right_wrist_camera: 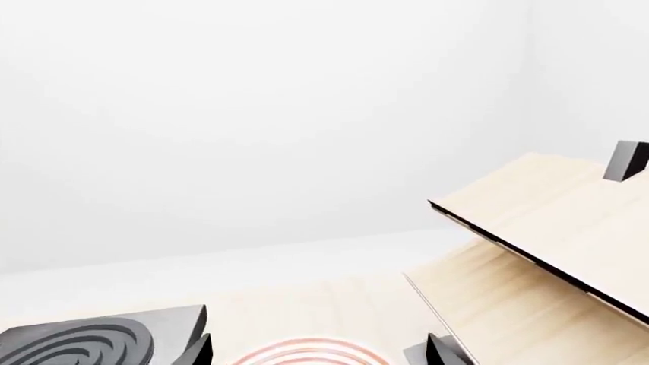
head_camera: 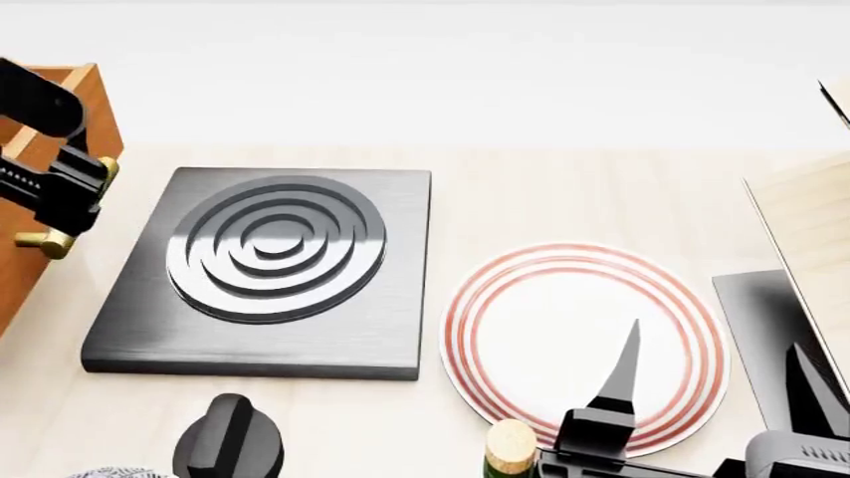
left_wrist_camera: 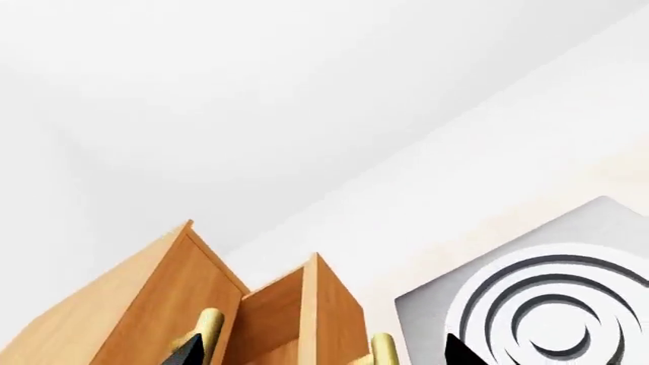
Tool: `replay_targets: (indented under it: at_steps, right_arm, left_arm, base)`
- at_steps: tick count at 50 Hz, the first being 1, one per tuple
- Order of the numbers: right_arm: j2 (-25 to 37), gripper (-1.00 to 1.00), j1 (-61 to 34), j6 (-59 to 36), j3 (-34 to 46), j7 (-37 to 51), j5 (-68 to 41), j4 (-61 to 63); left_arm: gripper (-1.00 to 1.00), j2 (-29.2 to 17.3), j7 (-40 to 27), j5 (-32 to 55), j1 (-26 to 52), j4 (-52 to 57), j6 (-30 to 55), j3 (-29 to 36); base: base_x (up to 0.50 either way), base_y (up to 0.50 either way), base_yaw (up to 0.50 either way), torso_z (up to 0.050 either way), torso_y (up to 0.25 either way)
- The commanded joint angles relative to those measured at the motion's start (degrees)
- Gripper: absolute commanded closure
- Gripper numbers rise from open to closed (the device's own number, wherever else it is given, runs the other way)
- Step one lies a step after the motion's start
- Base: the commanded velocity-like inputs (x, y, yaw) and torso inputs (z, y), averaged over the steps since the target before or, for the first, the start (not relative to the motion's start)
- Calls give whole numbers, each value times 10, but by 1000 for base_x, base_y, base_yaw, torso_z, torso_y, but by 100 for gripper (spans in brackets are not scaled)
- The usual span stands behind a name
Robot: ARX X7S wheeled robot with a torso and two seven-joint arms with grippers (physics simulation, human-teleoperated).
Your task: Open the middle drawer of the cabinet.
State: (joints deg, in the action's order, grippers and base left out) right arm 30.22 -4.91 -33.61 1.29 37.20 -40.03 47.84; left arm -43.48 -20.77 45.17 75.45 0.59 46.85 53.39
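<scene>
White walls close off the far side of a pale wooden table, and everything on it sits in flat, even light. At the table's far left edge stands the cabinet, orange-brown, only its near corner showing from the head view. The left end effector is up against its front, black fingers spread open at a brass bar handle whose rounded end pokes out below them. From the left wrist view the middle drawer is drawn out a little from the cabinet body, its open wooden box seen from above, with the brass handle ends showing beside the dark fingertips.

Just right of the cabinet lies a grey hotplate with raised concentric rings. To its right, close but not touching, is a white plate with red rings around its rim. A black knob-like object sits in front of the hotplate, and a cork-topped green bottle stands at the plate's near edge.

The right end effector hovers over the plate's near right side, its two pointed fingers spread apart and gripping nothing. A pale light-wood rack stands at the far right.
</scene>
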Motion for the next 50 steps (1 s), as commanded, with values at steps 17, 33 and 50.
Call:
replay_targets:
  at_steps: [17,33,50]
  right_arm:
    - [2,-100,-1,5,5,1,-2,-3]
    - [4,-100,2,8,6,3,-1,-4]
    - [4,-100,10,16,7,2,1,-7]
  left_arm:
    - [-100,10,3,84,18,-41,51,-54]
    - [-100,27,9,105,15,-97,45,-75]
    - [-100,50,19,106,23,-164,38,-83]
  base:
    - [0,0,0,0,0]
    - [0,0,0,0,0]
    - [0,0,0,0,0]
